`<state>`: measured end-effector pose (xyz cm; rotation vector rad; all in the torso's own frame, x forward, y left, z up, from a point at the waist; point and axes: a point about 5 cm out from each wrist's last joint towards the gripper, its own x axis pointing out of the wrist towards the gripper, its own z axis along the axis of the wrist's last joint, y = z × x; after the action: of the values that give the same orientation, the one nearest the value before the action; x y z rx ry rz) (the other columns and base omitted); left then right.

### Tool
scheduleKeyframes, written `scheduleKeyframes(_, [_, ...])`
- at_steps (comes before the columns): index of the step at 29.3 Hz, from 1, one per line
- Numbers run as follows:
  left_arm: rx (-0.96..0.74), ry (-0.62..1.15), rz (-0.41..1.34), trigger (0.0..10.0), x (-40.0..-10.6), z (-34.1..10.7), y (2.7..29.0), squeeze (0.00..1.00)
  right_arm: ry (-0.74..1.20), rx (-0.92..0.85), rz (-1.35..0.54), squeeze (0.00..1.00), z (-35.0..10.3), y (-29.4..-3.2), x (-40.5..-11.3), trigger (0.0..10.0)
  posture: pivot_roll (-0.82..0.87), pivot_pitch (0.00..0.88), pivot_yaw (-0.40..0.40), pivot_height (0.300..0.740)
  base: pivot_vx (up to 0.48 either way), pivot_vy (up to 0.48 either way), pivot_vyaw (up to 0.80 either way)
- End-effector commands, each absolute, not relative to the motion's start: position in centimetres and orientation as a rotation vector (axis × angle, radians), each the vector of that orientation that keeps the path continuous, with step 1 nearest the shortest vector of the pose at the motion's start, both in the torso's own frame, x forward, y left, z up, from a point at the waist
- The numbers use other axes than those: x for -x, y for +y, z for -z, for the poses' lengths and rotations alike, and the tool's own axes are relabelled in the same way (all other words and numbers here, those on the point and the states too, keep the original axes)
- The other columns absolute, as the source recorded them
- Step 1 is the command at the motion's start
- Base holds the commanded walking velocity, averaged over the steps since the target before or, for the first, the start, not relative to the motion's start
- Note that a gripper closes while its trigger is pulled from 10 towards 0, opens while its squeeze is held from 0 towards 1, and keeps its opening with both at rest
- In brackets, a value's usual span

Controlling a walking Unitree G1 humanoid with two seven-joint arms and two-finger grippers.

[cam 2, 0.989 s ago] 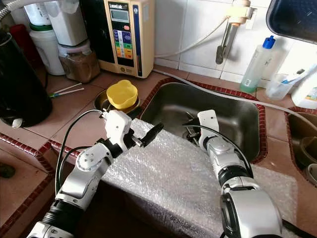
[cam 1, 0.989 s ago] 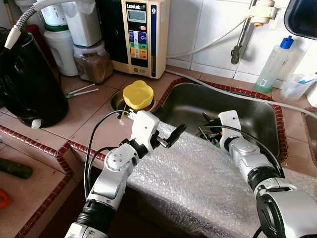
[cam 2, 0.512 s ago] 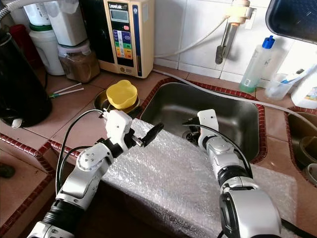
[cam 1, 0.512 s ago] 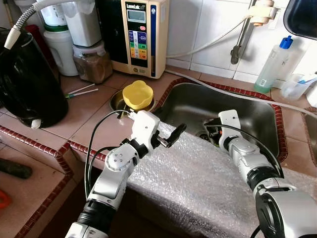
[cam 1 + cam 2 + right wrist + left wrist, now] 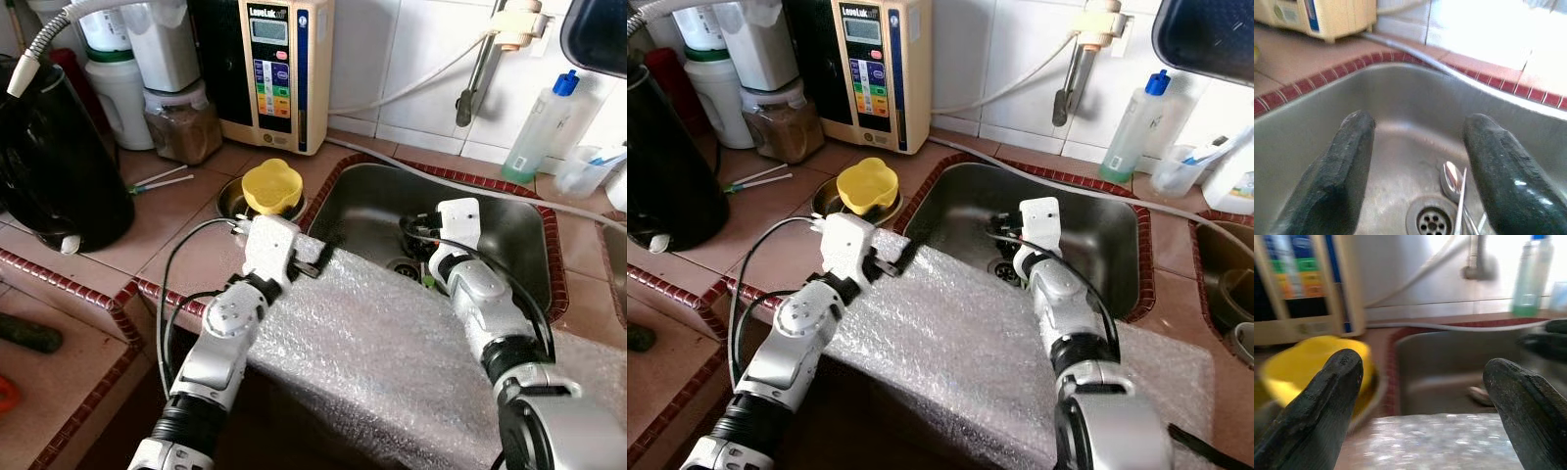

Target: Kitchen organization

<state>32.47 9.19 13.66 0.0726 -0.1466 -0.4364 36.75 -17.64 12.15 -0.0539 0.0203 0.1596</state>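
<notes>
Both arms are up by the steel sink (image 5: 509, 230), reaching across a sheet of bubble wrap (image 5: 392, 352) draped over the front counter edge. The left gripper (image 5: 1422, 396) sits at the near left corner of the sink, just over the wrap's far edge, fingers spread wide with nothing between them. In the head views its fingers are mostly hidden behind the white wrist housing. Just beyond it, the yellow lid (image 5: 271, 186) rests on a round metal bowl (image 5: 232, 199) on the tiled counter; the left wrist view shows it blurred.

The right gripper (image 5: 1418, 166) hangs inside the sink above the drain (image 5: 1431, 220), fingers wide apart and empty. Below them lies a spoon (image 5: 1452, 177) beside the drain, with a thin utensil across it, cut off at the frame edge and hard to identify.

At the back, a beige water machine (image 5: 275, 70) stands against the tiles, a clear bottle with a blue cap (image 5: 540, 125) to the right, a black kettle (image 5: 54, 162) far left.
</notes>
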Motion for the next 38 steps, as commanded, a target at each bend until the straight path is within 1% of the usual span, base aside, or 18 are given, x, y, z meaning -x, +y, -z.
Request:
scheduleKeyframes(1, [-0.109, -0.189, 0.349, 10.0, -33.3, -14.5, 10.2, 1.00, -0.051, 0.018, -0.167, 1.00, -13.4, -17.2, -36.5, 10.0, 0.00, 0.000, 0.007, 0.740, 0.000, 0.000, 0.00])
scheduleKeyframes(3, [-0.115, -0.209, 0.266, 10.0, -34.0, -15.2, 11.3, 1.00, -0.096, -0.044, -0.202, 1.00, -14.3, -16.6, -35.8, 10.0, 0.00, 0.000, 0.007, 0.740, 0.000, 0.000, 0.00])
scheduleKeyframes(4, [-0.115, -0.209, 0.266, 10.0, -34.0, -15.2, 11.3, 1.00, -0.096, -0.044, -0.202, 1.00, -14.3, -16.6, -35.8, 10.0, 0.00, 0.000, 0.007, 0.740, 0.000, 0.000, 0.00])
scheduleKeyframes(9, [-0.085, -0.219, 0.167, 10.0, -35.5, -16.1, 12.7, 1.00, -0.156, -0.146, -0.463, 1.00, -16.4, -13.3, -32.8, 10.0, -0.02, 0.000, 0.019, 0.740, 0.000, 0.000, 0.00])
scheduleKeyframes(11, [-0.090, -0.220, 0.157, 10.0, -35.8, -16.3, 12.8, 1.00, -0.154, -0.148, -0.506, 1.00, -16.6, -12.7, -32.0, 10.0, -0.03, 0.000, 0.021, 0.740, 0.000, 0.000, 0.00])
scheduleKeyframes(14, [-0.095, -0.178, 0.114, 10.0, -36.5, -16.2, 13.2, 1.00, -0.146, -0.150, -0.550, 1.00, -16.7, -12.1, -31.0, 10.0, -0.04, 0.000, 0.024, 0.740, 0.000, 0.000, 0.00])
scheduleKeyframes(16, [-0.076, -0.085, 0.040, 10.0, -37.5, -15.8, 14.0, 0.98, -0.138, -0.149, -0.575, 1.00, -16.8, -11.6, -30.3, 10.0, -0.05, 0.000, 0.030, 0.740, 0.000, 0.000, 0.00])
scheduleKeyframes(17, [-0.063, -0.064, 0.028, 10.0, -37.7, -15.7, 14.1, 0.66, -0.135, -0.149, -0.580, 1.00, -16.9, -11.6, -30.2, 10.0, -0.05, 0.000, 0.031, 0.740, 0.000, 0.000, 0.00])
scheduleKeyframes(18, [-0.054, -0.046, 0.019, 10.0, -37.9, -15.6, 14.2, 0.17, -0.135, -0.146, -0.590, 0.97, -17.0, -11.4, -30.0, 10.0, -0.05, 0.000, 0.032, 0.740, 0.000, 0.000, 0.00])
scheduleKeyframes(19, [-0.050, 0.000, 0.004, 10.0, -38.3, -15.3, 14.1, 0.00, -0.128, -0.152, -0.605, 0.71, -17.3, -11.2, -29.6, 10.0, -0.06, 0.000, 0.038, 0.740, 0.000, 0.000, 0.00])
scheduleKeyframes(20, [-0.048, 0.059, -0.025, 10.0, -38.6, -14.8, 14.2, 0.00, -0.119, -0.160, -0.616, 0.64, -17.6, -11.0, -29.2, 10.0, -0.06, 0.000, 0.041, 0.740, 0.000, 0.000, 0.00])
scheduleKeyframes(21, [-0.048, 0.059, -0.025, 10.0, -38.6, -14.8, 14.2, 0.00, -0.119, -0.160, -0.616, 0.64, -17.6, -11.0, -29.2, 10.0, -0.06, 0.000, 0.041, 0.740, 0.000, 0.000, 0.00])
scheduleKeyframes(22, [-0.033, 0.097, -0.053, 10.0, -38.9, -14.5, 14.3, 0.00, -0.111, -0.160, -0.626, 0.56, -17.7, -10.8, -28.9, 10.0, -0.06, 0.000, 0.041, 0.740, 0.000, 0.000, 0.00])
scheduleKeyframes(24, [-0.002, 0.119, -0.059, 10.0, -39.2, -14.6, 14.2, 0.00, -0.102, -0.157, -0.634, 0.47, -17.8, -10.6, -28.6, 10.0, -0.07, 0.000, 0.047, 0.740, 0.000, 0.000, 0.00])
scheduleKeyframes(25, [0.013, 0.125, -0.061, 10.0, -39.3, -14.7, 14.1, 0.00, -0.099, -0.155, -0.635, 0.47, -17.8, -10.6, -28.5, 10.0, -0.07, 0.000, 0.047, 0.740, 0.000, 0.000, 0.00])
scheduleKeyframes(26, [0.020, 0.127, -0.063, 10.0, -39.4, -14.8, 14.1, 0.00, -0.098, -0.155, -0.635, 0.43, -17.9, -10.5, -28.4, 10.0, -0.07, 0.000, 0.050, 0.740, 0.000, 0.000, 0.00])
scheduleKeyframes(29, [0.085, 0.117, -0.051, 10.0, -39.9, -15.5, 13.7, 0.00, -0.089, -0.153, -0.635, 0.41, -17.9, -10.5, -28.2, 10.0, -0.08, 0.000, 0.053, 0.740, 0.000, 0.000, 0.00])
scheduleKeyframes(38, [0.098, 0.118, -0.016, 10.0, -40.5, -16.5, 12.4, 0.00, -0.070, -0.157, -0.624, 0.40, -17.8, -10.3, -27.7, 10.0, -0.10, 0.000, 0.073, 0.740, 0.000, 0.000, 0.00])
